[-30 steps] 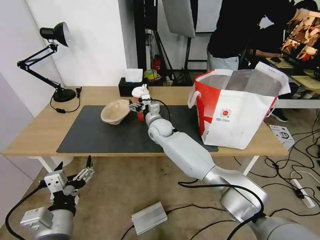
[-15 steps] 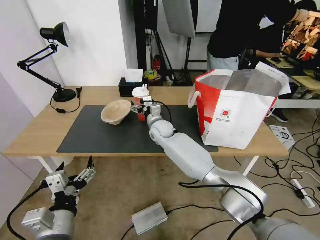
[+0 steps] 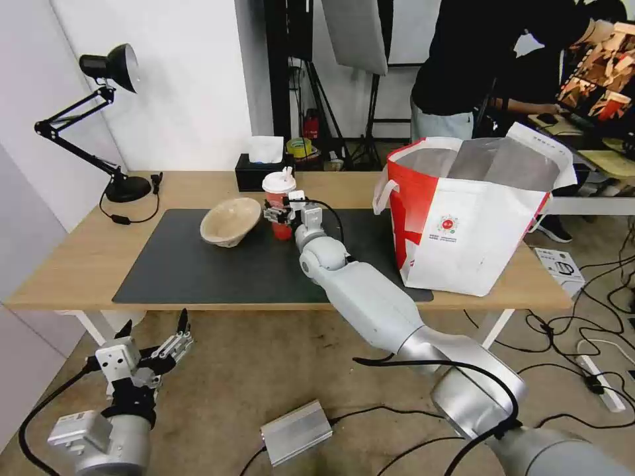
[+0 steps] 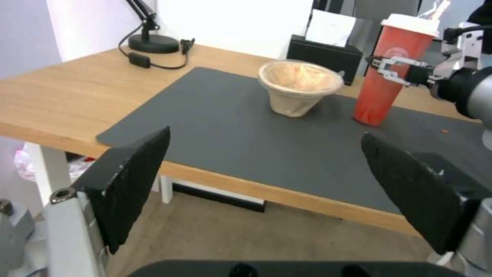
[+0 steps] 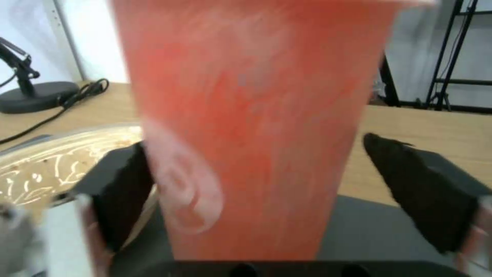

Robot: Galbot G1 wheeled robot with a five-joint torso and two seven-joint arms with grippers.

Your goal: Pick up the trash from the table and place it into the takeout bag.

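Cup: we saw the red drink cup (image 3: 279,204) standing upright on the dark mat (image 3: 198,264), long axis vertical, white lid up, narrow base down.
Look: plain red wall with a faint pale mark, lid white.
Right gripper: our right gripper (image 3: 278,215) sat around the cup's middle, fingers (image 5: 420,188) spread and not pressing on it.
Bowl: the beige paper-pulp bowl (image 3: 229,221) lay just beside the cup, away from the takeout bag (image 3: 463,218).
Left gripper: our left gripper (image 3: 155,340) was held released in front of the table (image 3: 79,251) edge, above table height.

cup (image 3: 279,205) red, wht lid | bowl (image 3: 229,221) beige | mat (image 3: 198,264) dk grey
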